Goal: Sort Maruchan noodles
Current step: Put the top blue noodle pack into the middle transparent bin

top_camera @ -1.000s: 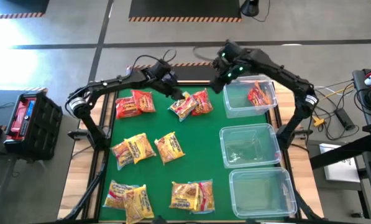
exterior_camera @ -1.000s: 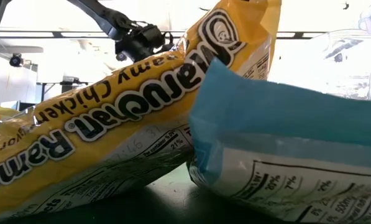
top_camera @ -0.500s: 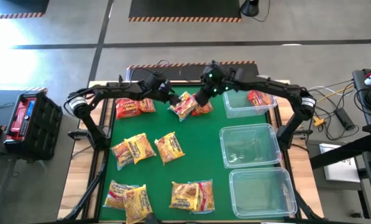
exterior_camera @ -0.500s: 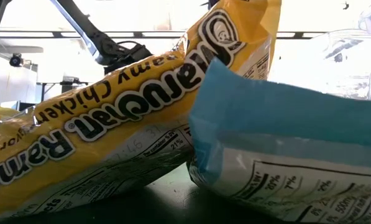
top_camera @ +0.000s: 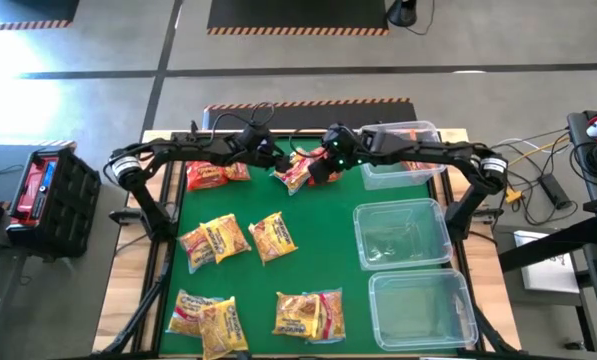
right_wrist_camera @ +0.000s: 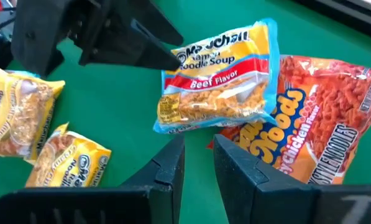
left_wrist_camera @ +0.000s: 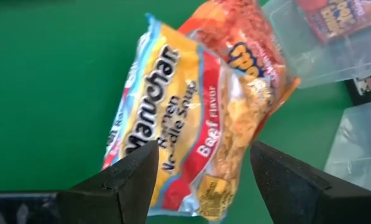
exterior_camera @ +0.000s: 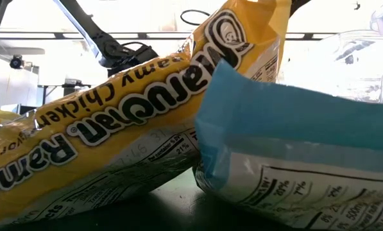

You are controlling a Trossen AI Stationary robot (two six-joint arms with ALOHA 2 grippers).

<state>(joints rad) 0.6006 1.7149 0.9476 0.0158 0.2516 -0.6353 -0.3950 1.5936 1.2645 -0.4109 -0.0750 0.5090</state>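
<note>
Taking the beef-flavour noodle packet (top_camera: 291, 171) at the far middle of the green table (top_camera: 323, 245) as the landmark: the left gripper (left_wrist_camera: 201, 180) is hovering just to its left, fingers spread wide and holding nothing. The right gripper (right_wrist_camera: 199, 163) is reaching in from the packet's right, its fingers standing only a narrow gap apart with nothing between them, poised over the seam where the beef packet is overlapping a red-orange noodle packet (right_wrist_camera: 316, 118) lying just to its right. Further right of the landmark, a clear bin (top_camera: 403, 170) is holding one red packet (left_wrist_camera: 330, 15); two more clear bins (top_camera: 402, 235) are sitting nearer than it. Left of the landmark, a red packet pair (top_camera: 210, 172) is lying flat. Well nearer than the landmark, yellow packets (top_camera: 236, 238) are lying scattered, and one yellow chicken packet (exterior_camera: 114, 138) is leaning against a blue-and-white packet (exterior_camera: 300, 144) right at the low camera
</note>
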